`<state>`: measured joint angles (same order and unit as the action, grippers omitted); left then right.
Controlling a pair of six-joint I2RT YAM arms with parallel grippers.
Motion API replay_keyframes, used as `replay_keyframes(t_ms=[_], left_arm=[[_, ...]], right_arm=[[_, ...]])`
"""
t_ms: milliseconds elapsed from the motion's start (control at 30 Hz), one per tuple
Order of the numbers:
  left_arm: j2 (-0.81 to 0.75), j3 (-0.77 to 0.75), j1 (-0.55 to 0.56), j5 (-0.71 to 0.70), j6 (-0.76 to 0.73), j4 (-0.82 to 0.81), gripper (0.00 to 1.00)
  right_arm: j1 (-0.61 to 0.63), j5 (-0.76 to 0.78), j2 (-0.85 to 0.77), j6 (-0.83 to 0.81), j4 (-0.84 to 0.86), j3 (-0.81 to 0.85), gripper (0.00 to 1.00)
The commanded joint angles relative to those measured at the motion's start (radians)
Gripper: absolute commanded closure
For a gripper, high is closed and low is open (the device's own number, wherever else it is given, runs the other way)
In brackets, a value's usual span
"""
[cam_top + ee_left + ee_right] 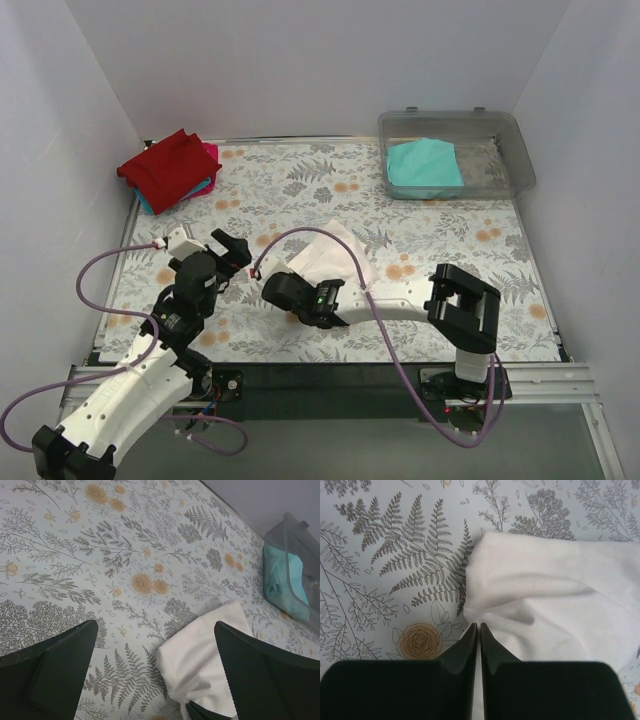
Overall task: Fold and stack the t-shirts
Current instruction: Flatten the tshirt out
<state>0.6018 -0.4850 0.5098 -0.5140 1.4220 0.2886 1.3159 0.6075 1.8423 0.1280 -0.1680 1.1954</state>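
While the flowered table (290,180) fills most of the overhead view, a clear plastic bin (517,160) sits at its upper right corner, and a folded teal t-shirt (424,165) lies inside it, toward the bin's left side. At the upper left, a folded red t-shirt (168,166) tops a small stack, with a pink t-shirt (211,152) and a blue t-shirt (147,205) showing only as edges beneath it. Near the centre lies the white t-shirt (335,258), rumpled, well apart from both bin and stack. My right gripper (478,630) has its fingers pressed together on a fold at the shirt's lower left edge, cloth pinched between them. My left gripper (236,252) hangs just left of the shirt, fingers spread wide, holding nothing.
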Motion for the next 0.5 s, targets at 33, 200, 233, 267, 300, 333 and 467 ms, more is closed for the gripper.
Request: replay_keyframes(t_ms=[33,200,233,267,300,333,467], left_arm=[[-0.026,-0.006,0.002,-0.037,0.012,0.026,0.04],[-0.065,-0.001,0.002,-0.047,0.018,0.037,0.04],[-0.069,0.0,0.001,-0.046,0.02,0.037,0.04],[-0.073,0.0,0.001,-0.046,0.02,0.037,0.04],[-0.077,0.0,0.001,-0.046,0.02,0.037,0.04],[-0.079,0.002,0.001,-0.044,0.02,0.037,0.04],[-0.082,0.005,0.001,-0.04,0.023,0.037,0.04]], right_arm=[[-0.001,-0.007,-0.161,-0.033,0.001,0.055,0.99],[-0.001,-0.095,-0.29,-0.054,0.047,0.064,0.99],[-0.001,-0.107,-0.302,-0.056,0.051,0.07,0.99],[-0.001,-0.124,-0.313,-0.054,0.053,0.075,0.99],[-0.001,-0.152,-0.327,-0.054,0.055,0.082,0.99],[-0.001,-0.161,-0.33,-0.053,0.053,0.087,0.99],[-0.001,-0.127,-0.316,0.013,0.015,0.032,0.92]])
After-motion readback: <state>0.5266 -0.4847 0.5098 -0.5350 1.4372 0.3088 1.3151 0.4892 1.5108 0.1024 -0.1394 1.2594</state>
